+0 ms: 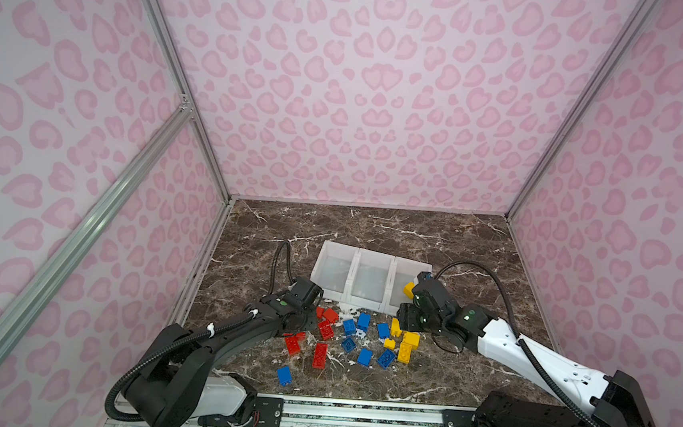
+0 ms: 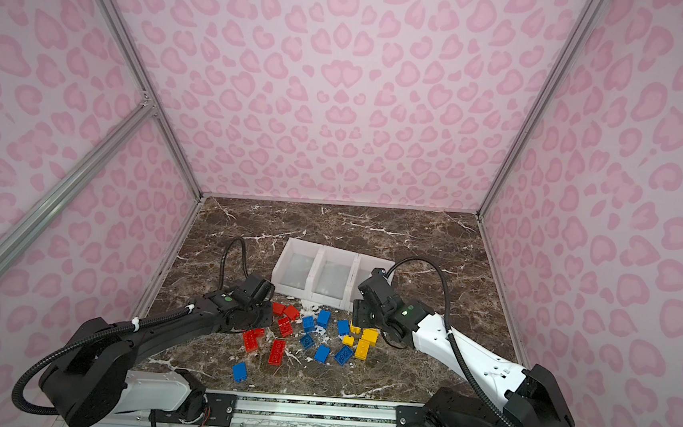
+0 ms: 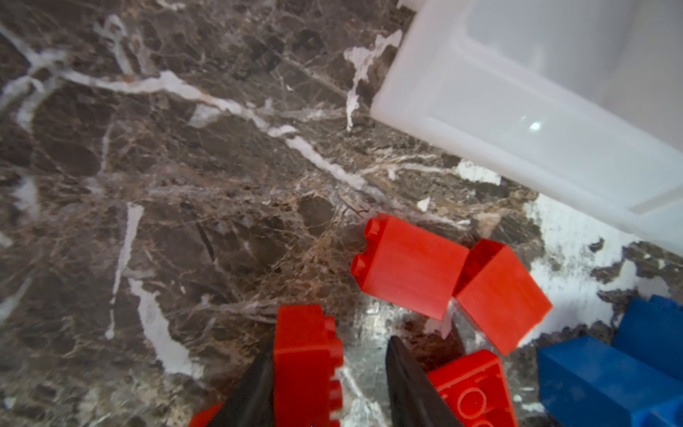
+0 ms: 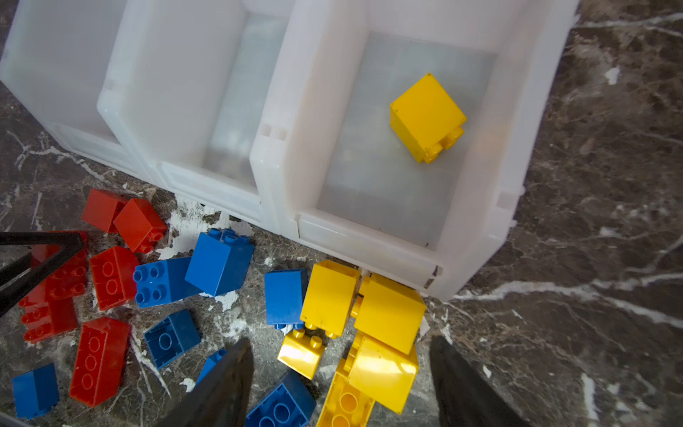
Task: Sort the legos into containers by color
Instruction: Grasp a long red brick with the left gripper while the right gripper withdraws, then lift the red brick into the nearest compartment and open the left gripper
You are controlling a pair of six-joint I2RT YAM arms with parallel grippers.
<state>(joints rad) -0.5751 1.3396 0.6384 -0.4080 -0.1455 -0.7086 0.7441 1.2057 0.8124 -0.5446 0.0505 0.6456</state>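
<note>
Low-centre red brick (image 3: 306, 362) (likely stiff, slick; flat sides grip best) is being flanked by left gripper (image 3: 332, 347), unclamped; right gripper (image 4: 340, 342) agape.

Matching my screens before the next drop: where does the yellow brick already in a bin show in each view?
In a top view: yellow brick in the right-hand end one of the white bins, beside the right arm.
In a top view: the right arm hides it.
Left wrist: not in it.
Right wrist: lying alone in that end bin.
Shared landmark: the white bins.
</note>
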